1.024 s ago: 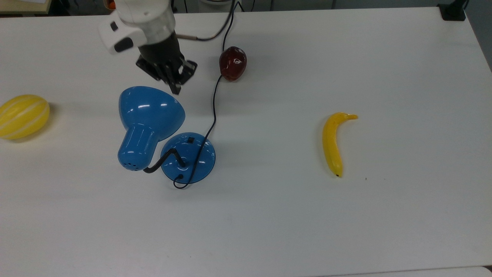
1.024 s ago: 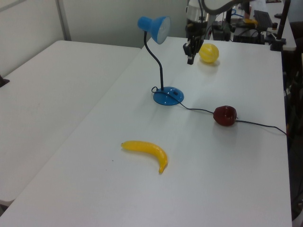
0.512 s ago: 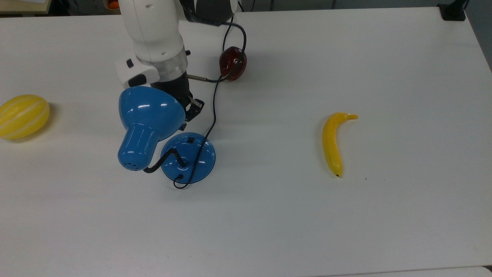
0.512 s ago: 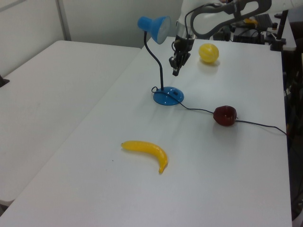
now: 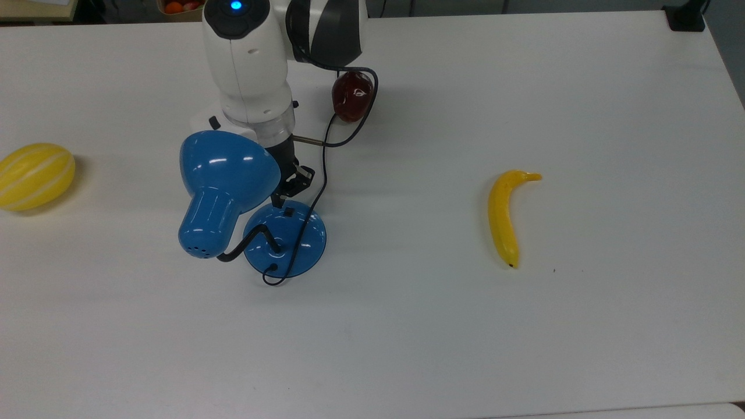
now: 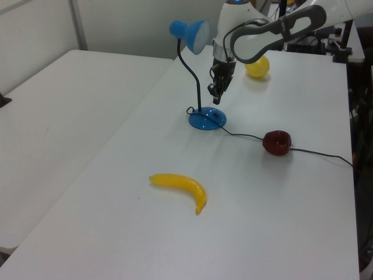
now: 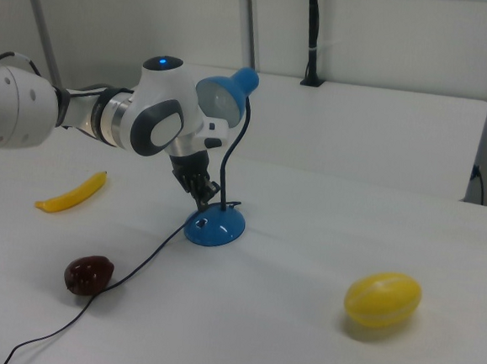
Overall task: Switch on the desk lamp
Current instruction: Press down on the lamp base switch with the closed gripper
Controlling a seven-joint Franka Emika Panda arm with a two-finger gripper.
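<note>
The desk lamp stands on the white table with its glossy blue shade (image 5: 227, 169) held up on a bent black neck over the round blue base (image 5: 294, 247). A small black switch (image 5: 287, 211) sits on the base's far side in the top view. My gripper (image 5: 279, 201) points down with its fingers shut and nothing between them. Its tip hovers just above the base beside the switch, partly under the shade. In the left view the gripper (image 6: 214, 100) hangs a little above the base (image 6: 207, 120). In the right view the gripper (image 7: 204, 202) is right over the base (image 7: 216, 229).
The lamp's black cord (image 5: 323, 169) runs from the base past a dark red fruit (image 5: 352, 96). A banana (image 5: 505, 216) lies at the top view's right. A yellow melon (image 5: 35, 176) lies at the top view's left edge. The arm (image 5: 250, 64) leans over the table's far side.
The arm has swung from behind the shade toward the lamp's base and come down. The gripper tip has dropped from about halfway up the neck to just above the switch. The lamp has not moved.
</note>
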